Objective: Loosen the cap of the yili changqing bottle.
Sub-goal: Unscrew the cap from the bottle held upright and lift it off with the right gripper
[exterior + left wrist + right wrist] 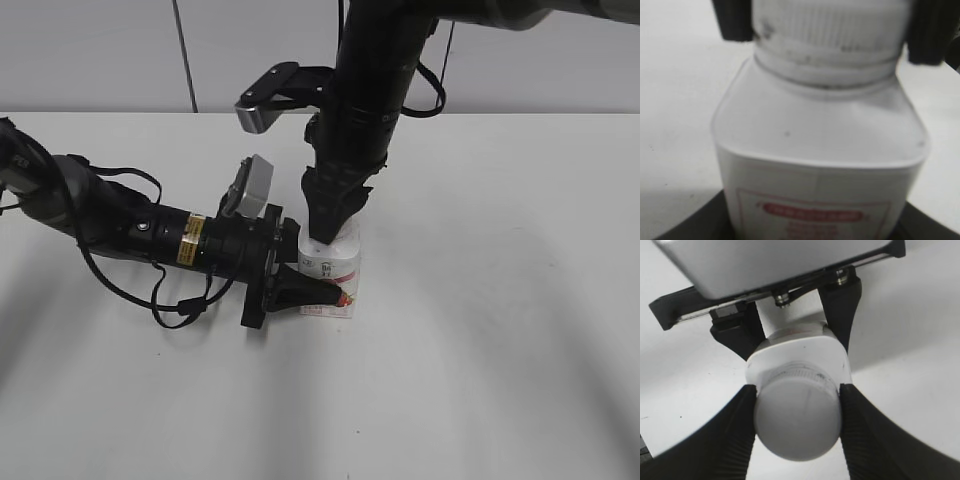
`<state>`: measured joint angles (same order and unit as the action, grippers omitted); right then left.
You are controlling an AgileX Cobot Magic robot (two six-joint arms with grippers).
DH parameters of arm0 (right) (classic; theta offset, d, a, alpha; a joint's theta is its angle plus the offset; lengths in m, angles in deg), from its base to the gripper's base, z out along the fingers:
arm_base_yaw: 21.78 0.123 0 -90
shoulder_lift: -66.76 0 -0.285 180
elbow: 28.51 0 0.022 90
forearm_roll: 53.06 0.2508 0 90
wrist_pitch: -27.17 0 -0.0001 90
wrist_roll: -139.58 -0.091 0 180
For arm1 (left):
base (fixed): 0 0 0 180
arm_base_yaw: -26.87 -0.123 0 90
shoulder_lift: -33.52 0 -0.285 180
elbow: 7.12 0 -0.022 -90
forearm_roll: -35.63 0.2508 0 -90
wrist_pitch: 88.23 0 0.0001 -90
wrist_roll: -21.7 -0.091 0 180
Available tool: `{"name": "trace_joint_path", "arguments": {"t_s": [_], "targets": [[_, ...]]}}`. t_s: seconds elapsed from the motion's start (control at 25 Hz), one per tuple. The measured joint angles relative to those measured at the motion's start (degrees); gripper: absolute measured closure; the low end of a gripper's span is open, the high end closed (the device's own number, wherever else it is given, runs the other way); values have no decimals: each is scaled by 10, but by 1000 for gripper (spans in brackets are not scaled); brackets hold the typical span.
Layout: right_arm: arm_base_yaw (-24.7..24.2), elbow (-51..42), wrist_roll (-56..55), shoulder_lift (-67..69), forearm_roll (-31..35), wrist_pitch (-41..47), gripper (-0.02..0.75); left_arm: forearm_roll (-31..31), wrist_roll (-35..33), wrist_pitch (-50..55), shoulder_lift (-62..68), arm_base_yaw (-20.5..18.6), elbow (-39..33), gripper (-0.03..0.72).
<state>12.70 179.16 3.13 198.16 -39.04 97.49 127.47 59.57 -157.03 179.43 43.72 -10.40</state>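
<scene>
You have the small squarish white plastic bottle with its pink-red label upright on the white desk. Left tool clenches the bottle body from the side. Right tool comes from above, both fingers pressed on the ribbed round white plastic cap. Step in hand: grips set, twist pending. Next move likely calls for turning the right wrist while you keep the body fixed.

Exterior camera looks down at a slant across the table; both wrist cameras sit very close, all three sharing the bottle and cap.
</scene>
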Motion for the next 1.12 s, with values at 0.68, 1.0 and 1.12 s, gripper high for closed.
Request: {"name": "trace_joint_path", "arguments": {"t_s": [0.68, 1.0, 1.12], "targets": [[0, 0, 96, 0, 0, -1, 341, 2, 0, 0, 0, 0, 0, 311], [0, 0, 96, 0, 0, -2, 319, 2, 0, 0, 0, 0, 0, 311], [0, 0, 96, 0, 2, -2, 300, 2, 1, 0, 0, 0, 0, 311]]}}
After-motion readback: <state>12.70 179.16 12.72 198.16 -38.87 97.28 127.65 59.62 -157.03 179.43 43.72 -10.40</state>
